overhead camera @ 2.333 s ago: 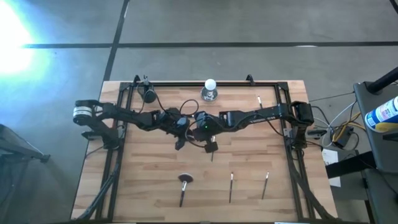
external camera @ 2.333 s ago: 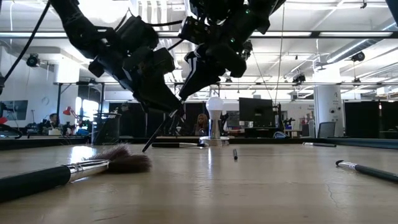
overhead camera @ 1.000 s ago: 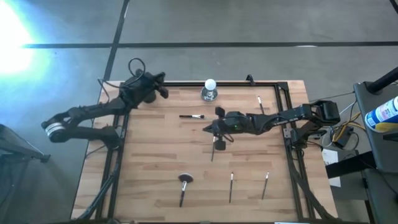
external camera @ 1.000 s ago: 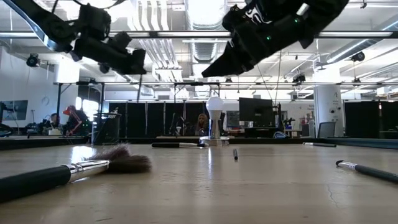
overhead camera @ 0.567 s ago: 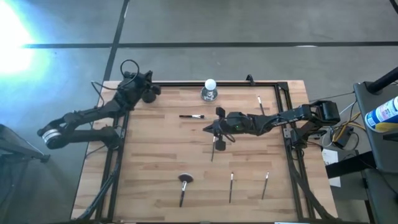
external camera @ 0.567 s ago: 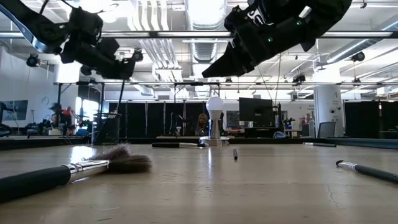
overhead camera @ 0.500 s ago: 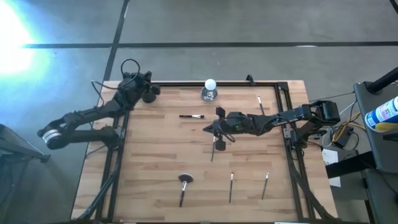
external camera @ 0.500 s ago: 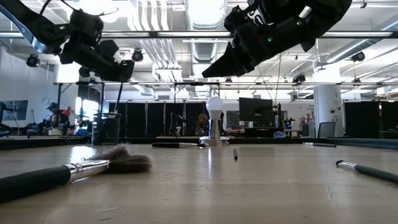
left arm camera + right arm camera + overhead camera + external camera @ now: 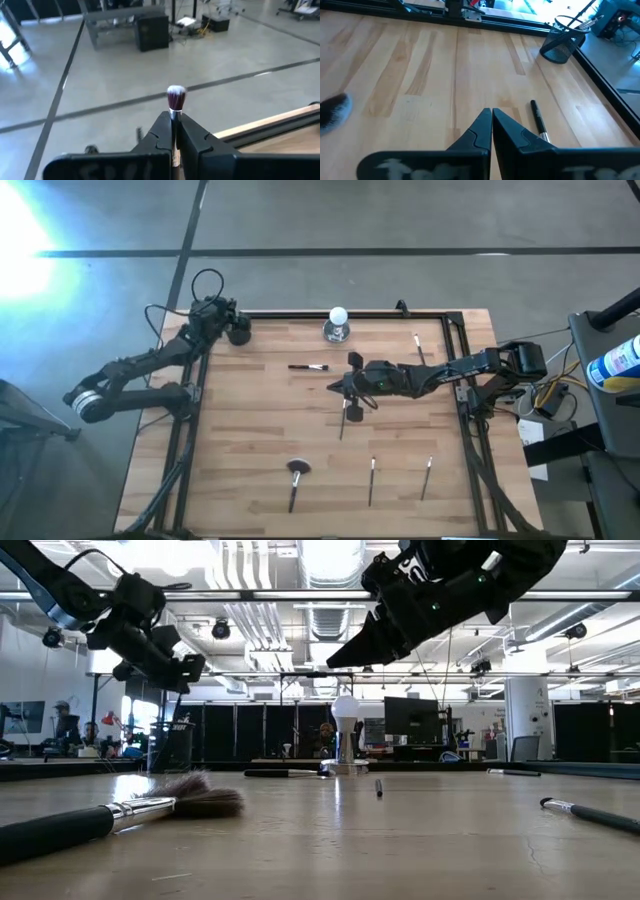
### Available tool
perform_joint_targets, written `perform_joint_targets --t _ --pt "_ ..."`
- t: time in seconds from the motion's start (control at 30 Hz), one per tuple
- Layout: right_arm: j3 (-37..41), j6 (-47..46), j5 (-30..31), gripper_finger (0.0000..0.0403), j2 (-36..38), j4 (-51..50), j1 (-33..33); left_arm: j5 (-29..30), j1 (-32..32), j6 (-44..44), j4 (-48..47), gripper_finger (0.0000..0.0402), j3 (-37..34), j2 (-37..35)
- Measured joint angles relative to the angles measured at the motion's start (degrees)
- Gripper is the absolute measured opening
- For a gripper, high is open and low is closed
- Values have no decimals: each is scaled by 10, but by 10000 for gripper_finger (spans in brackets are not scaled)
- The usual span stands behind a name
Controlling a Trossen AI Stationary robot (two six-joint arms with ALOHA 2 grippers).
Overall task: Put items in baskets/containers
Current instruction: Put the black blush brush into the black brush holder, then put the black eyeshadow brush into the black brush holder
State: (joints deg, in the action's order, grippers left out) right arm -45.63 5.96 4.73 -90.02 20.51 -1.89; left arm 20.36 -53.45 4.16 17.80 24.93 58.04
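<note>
My left gripper [image 9: 228, 313] hovers at the table's far left corner, next to the black mesh cup [image 9: 238, 333], shut on a makeup brush with a reddish-white head [image 9: 176, 96]. In the right wrist view several brushes stand in the cup [image 9: 561, 45]. My right gripper [image 9: 333, 388] hangs shut and empty over the middle of the table, above a brush [image 9: 342, 423] lying there. More brushes lie flat on the wood: one [image 9: 308, 367] near the centre, a fluffy round-headed one [image 9: 293, 480] at the front, two thin ones [image 9: 371, 480] [image 9: 427, 477], and one [image 9: 417, 345] at the far right. My left gripper pinches the brush between its two fingers just below the head, at the ferrule [image 9: 173, 116]. The brush lies along the fingers, its head sticking out past the fingertips. Its handle is hidden behind the fingers. The brush is lifted clear of the table.
A white ball on a silvery base [image 9: 338, 325] stands at the middle of the far edge. A black frame rail [image 9: 330, 315] runs round the wooden table top. There is bare wood on the left half between the cup and the fluffy brush.
My left gripper, still shut on the brush, has moved toward the table's left edge and higher, ending beside the black cup at the far left corner. My right gripper has stayed still.
</note>
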Motion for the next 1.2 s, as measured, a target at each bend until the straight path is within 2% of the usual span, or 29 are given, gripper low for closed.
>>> perform_joint_targets --t 0.2,0.5,0.8,1.0,1.1,1.2 --pt "5 0 0 8 0 2 0 -17 -12 29 -13 7 0 20" --pt "19 -3 0 8 0 20 2 -23 -13 53 -114 69 20 17" --pt "43 -18 3 8 -1 60 2 -37 -11 49 -187 78 66 -10" --pt "43 -45 45 8 -1 60 5 -127 28 47 -192 53 75 -55" --pt "39 -54 45 8 -1 60 6 -162 78 48 -166 22 60 -70" --pt "39 -60 64 8 -1 60 5 -182 144 46 -95 4 24 -73"
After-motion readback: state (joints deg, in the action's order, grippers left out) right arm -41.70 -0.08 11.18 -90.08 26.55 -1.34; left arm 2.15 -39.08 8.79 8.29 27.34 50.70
